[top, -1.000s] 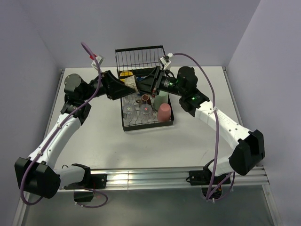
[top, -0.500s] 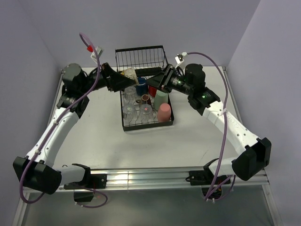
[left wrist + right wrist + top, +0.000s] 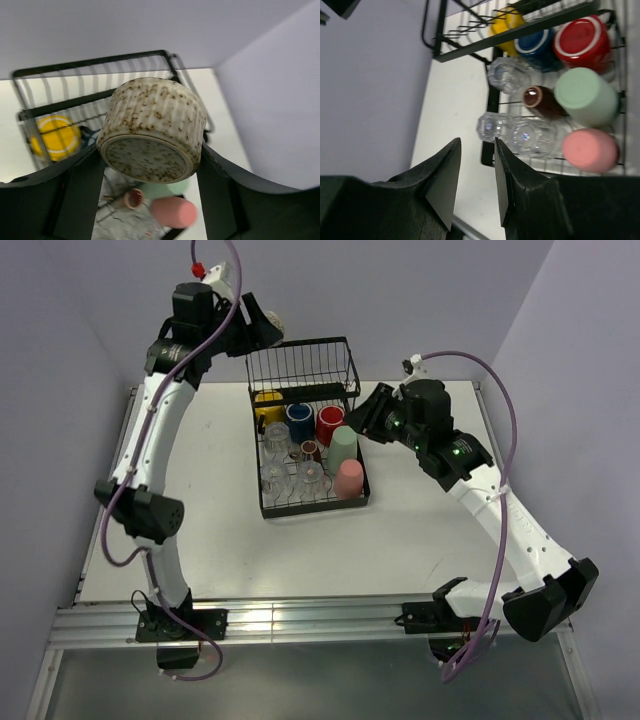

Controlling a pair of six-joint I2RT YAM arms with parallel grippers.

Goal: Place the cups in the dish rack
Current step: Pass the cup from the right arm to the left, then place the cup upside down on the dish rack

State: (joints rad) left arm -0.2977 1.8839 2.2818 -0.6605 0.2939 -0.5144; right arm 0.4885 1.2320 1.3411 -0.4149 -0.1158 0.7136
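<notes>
Fingers of the left gripper (image 3: 150, 170) clamp a speckled cream ribbed ceramic cup (image 3: 155, 125) high above the basket end of the black wire dish rack (image 3: 300, 365). The right gripper (image 3: 477, 160), narrowly parted and empty, hangs beside the rack's right side. Other cups (image 3: 330, 425) sit inside the rack.

That speckled cup (image 3: 152, 130) looks like glazed ceramic, ribbed sides, bit glossy. The dish rack (image 3: 298, 364) is thin black wire. Shiny clear glasses (image 3: 503, 74), matt plastic-looking pink tumbler (image 3: 590, 150), smooth matt white counter (image 3: 215, 530).

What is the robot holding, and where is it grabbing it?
The left gripper holds a speckled cream cup, pinched by its opposite sides, one finger on each. The right gripper holds nothing.
</notes>
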